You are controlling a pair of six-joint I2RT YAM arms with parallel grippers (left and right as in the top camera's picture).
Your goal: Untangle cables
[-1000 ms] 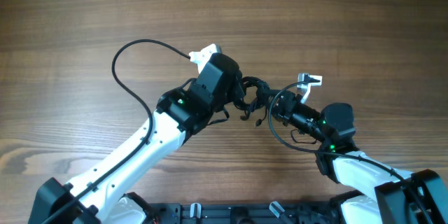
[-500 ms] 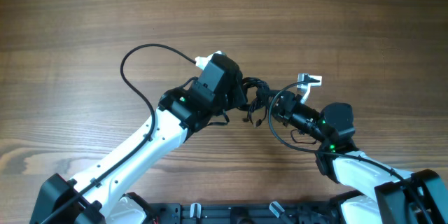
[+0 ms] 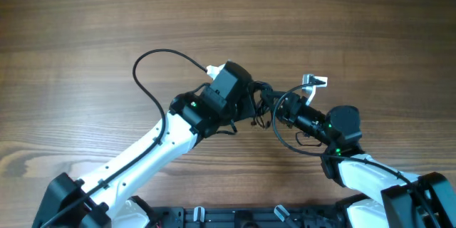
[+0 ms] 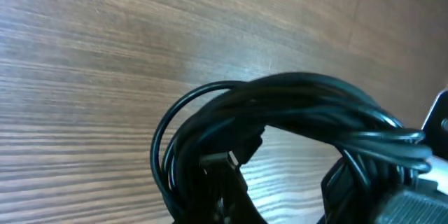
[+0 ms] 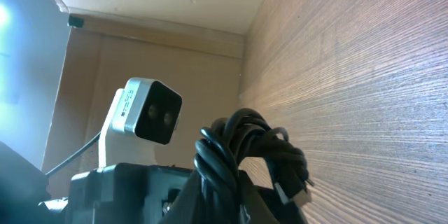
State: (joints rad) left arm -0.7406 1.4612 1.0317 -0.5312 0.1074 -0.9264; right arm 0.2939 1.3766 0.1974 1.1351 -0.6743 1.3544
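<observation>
Wooden table; cables a small knot overhead, a thick bundle at each wrist, only the right jaws closed on them.

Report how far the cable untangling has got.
Done: nothing visible; the cables form one tight bundle. In hand: only the right fingers clamp that bundle between the arms. Left: pulling every cord free and apart.

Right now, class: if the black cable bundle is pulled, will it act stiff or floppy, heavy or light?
Probably floppy: the cables bend in loose loops. Likely light, as each strand is thin. It may snag rather than slide, since strands overlap closely.
</observation>
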